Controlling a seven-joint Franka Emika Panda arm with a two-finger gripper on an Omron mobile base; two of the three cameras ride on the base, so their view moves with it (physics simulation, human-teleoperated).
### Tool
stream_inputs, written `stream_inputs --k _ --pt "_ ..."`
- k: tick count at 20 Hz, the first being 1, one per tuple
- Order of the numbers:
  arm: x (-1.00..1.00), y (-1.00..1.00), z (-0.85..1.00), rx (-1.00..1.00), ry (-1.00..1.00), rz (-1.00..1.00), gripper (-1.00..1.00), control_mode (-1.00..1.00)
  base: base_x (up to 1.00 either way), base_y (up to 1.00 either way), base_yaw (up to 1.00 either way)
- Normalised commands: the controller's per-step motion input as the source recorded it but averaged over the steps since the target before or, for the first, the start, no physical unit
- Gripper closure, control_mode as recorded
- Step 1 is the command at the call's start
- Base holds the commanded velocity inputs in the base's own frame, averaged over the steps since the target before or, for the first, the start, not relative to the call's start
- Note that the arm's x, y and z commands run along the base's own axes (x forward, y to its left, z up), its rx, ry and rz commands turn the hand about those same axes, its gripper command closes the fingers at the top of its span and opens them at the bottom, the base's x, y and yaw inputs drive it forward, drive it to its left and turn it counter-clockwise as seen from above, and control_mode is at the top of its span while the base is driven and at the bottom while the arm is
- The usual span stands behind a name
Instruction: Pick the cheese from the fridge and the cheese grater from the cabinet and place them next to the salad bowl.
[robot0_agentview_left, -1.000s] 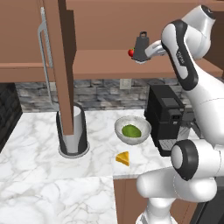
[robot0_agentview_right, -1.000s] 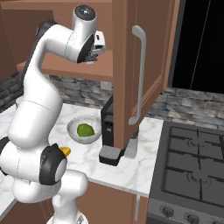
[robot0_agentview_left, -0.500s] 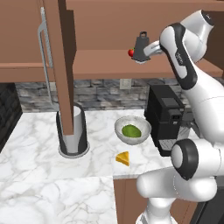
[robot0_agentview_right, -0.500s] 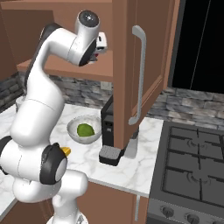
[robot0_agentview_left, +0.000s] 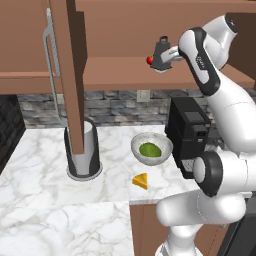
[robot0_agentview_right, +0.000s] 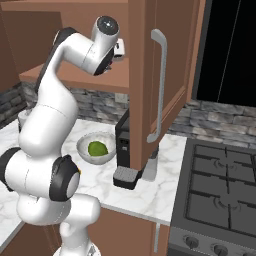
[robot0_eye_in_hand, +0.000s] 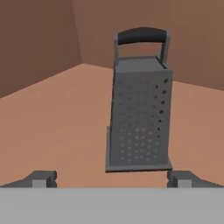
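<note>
You had the gripper (robot0_eye_in_hand: 111, 178) spread wide and holding nothing, its two fingertips (robot0_eye_in_hand: 41, 178) set far apart at the bottom of the hand view, with the cheese grater (robot0_eye_in_hand: 139, 113) standing upright on the brown shelf of the cabinet (robot0_agentview_left: 115, 70) just ahead of them, apart from both tips and sitting a little nearer the right-hand one. From the left base view you could see the cheese grater (robot0_agentview_left: 161, 54) on that open shelf, with a small red tomato (robot0_agentview_left: 149, 60) just beside it. Below the grater, on the marble counter (robot0_agentview_left: 40, 160), the salad bowl (robot0_agentview_left: 151, 148) sat against the black coffee machine (robot0_agentview_left: 189, 135), and the cheese (robot0_agentview_left: 141, 181) already lay on the counter just in front of the bowl. The cabinet door (robot0_agentview_left: 67, 75) stood swung open, its silver bar handle (robot0_agentview_left: 51, 55) facing you.
</note>
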Motion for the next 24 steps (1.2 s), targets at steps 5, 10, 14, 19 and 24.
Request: stream_inputs --k 5,10,14,19,24 --pt "0.28 -0.01 0.00 0.03 0.00 0.02 -1.00 -1.00 0.00 0.00 0.00" --pt "0.26 -0.03 0.00 0.01 0.00 0.02 -1.00 -1.00 0.00 0.00 0.00" --pt "0.16 0.00 0.00 0.01 0.00 0.01 -1.00 -1.00 0.00 0.00 0.00" --pt "0.11 0.00 -0.02 0.00 0.00 0.02 -1.00 -1.00 0.00 0.00 0.00" --pt "0.08 0.00 -0.03 0.00 0.00 0.03 -1.00 -1.00 0.00 0.00 0.00"
